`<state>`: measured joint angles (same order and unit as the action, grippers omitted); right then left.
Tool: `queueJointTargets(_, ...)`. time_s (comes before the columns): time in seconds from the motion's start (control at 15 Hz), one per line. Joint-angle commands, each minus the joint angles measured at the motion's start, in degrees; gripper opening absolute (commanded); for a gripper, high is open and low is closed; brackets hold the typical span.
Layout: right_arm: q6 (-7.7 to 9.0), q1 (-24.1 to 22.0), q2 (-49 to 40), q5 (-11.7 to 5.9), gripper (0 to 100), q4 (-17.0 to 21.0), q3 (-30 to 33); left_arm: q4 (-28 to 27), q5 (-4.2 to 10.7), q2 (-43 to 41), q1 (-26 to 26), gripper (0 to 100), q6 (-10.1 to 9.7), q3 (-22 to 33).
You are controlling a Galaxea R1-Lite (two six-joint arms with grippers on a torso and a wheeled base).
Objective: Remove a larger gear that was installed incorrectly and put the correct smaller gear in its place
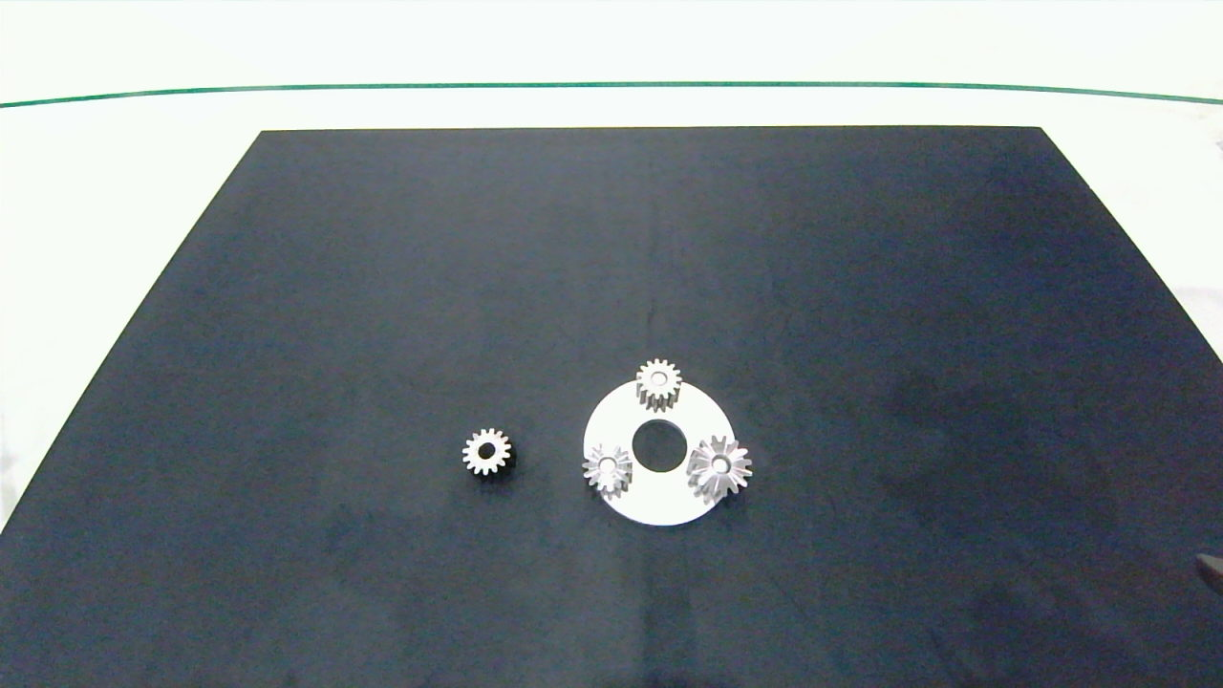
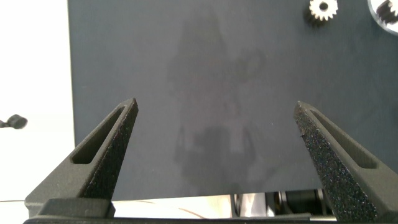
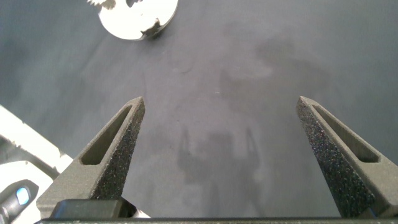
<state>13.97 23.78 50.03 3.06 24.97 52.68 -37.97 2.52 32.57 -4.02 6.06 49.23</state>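
Hard to see: In your head view both arms stay out of sight; only a tiny dark bit shows at the right edge, and you cannot tell what it is. In your right wrist view the white disc (image 3: 138,17) is cut off at the edge, so its gears show only as bits. In your left wrist view the disc is just a sliver in the corner.
Left gripper (image 2: 216,109): Its two fingers are spread wide apart. It holds nothing. It hangs over the bare dark mat (image 2: 205,81), well apart from the gears.
Right gripper (image 3: 221,106): Spread wide apart too, with nothing between the fingers. It hangs over bare mat, with the disc well ahead of it.
Larger gear (image 1: 719,466): It sits on the white disc (image 1: 659,502), at about 3 o'clock from the disc's middle hole.
Other gears on the disc: One (image 1: 658,382) at 12 o'clock, one (image 1: 608,468) at about 8 o'clock.
Smaller gear (image 1: 487,451): It lies flat on the mat, alone, at 9 o'clock from the disc and near it, not touching. You can see it in your left wrist view as well (image 2: 323,9).
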Motion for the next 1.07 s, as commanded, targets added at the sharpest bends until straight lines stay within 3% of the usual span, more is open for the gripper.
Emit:
queueJointTargets(0.07,4.84,4.96,14.31,0.9,100,0.43,4.28,-0.26,0.03,4.69,-0.72,100,-0.08,0.78)
queueJointTargets(0.2,5.19,6.71,20.28,0.9,100,0.17,5.95,-0.26,0.03,5.31,-0.72,100,-0.43,1.4)
queueJointTargets(0.4,10.2,7.15,28.1,0.98,100,0.26,10.52,-0.26,0.03,5.92,-0.72,100,-0.43,2.89)
queueJointTargets(0.6,11.87,7.86,34.08,0.98,100,0.26,14.3,-0.26,0.03,6.71,-0.64,100,-0.52,4.04)
queueJointTargets(0.87,17.93,9.18,40.15,0.46,100,-0.27,17.55,-0.17,0.03,7.42,-0.64,100,-0.79,4.21)
queueJointTargets(1.0,21.71,9.61,42.96,0.1,100,-0.27,20.01,-0.17,0.03,7.68,-0.81,100,-2.72,5.35)
queueJointTargets(1.07,23.47,10.14,44.54,-1.04,100,-0.27,21.15,-0.17,0.03,7.68,-0.81,100,-2.98,5.44)
